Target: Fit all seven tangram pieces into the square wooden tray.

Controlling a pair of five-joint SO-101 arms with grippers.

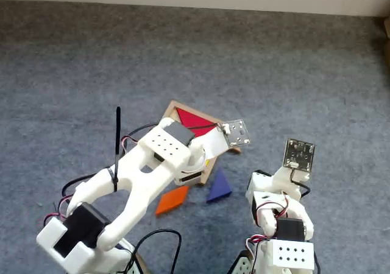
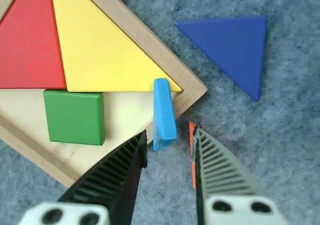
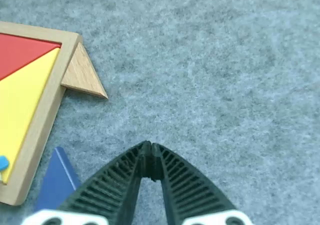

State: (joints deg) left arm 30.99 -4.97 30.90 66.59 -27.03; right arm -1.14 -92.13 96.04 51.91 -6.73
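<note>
Where the orange piece (image 1: 172,200) lies flat on the grey desk (image 1: 73,73), just outside the near rim of the square wooden tray (image 2: 194,89), my left arm hangs above it and over the tray. Inside the tray the red triangle (image 2: 25,40) and the yellow triangle (image 2: 100,45) lie flat, touching along one edge. The green square (image 2: 75,116) sits flat against their shared base. The light blue piece (image 2: 164,114) stands on its thin edge across the tray's rim near a corner, one end at the yellow triangle and the other out over the desk. My left gripper (image 2: 168,134) is wide, with a finger on either side of that outer end and not pinching it. The dark blue triangle (image 2: 232,45) lies flat on the desk near that corner, apart from the rim. A plain wooden triangle (image 3: 82,75) rests against the outside of another corner. My right gripper (image 3: 149,155) is closed on nothing, above the desk beside the tray.
</note>
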